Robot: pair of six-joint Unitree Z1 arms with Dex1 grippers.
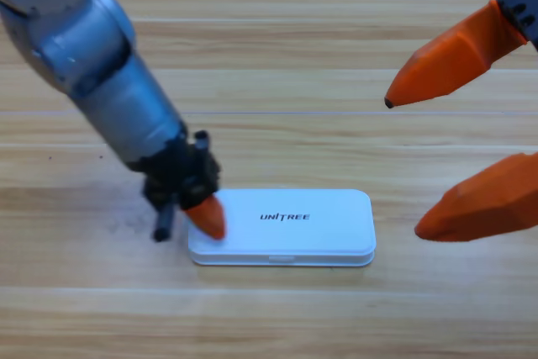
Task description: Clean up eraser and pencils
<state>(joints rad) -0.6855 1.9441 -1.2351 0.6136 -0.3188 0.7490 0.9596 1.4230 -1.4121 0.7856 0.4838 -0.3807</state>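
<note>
High view showed the wooden bench (277,317), then the white case (286,226) lying shut, its lid down, just right of the left end effector (206,218), whose orange tip was moving quickly over its left end; I could not tell that grip's state. The right end effector (458,153) waited well off to the case's right, released wide. Eraser and pencils were nowhere visible, presumably inside. A hard push might skid the case sideways or pop the lid.
</note>
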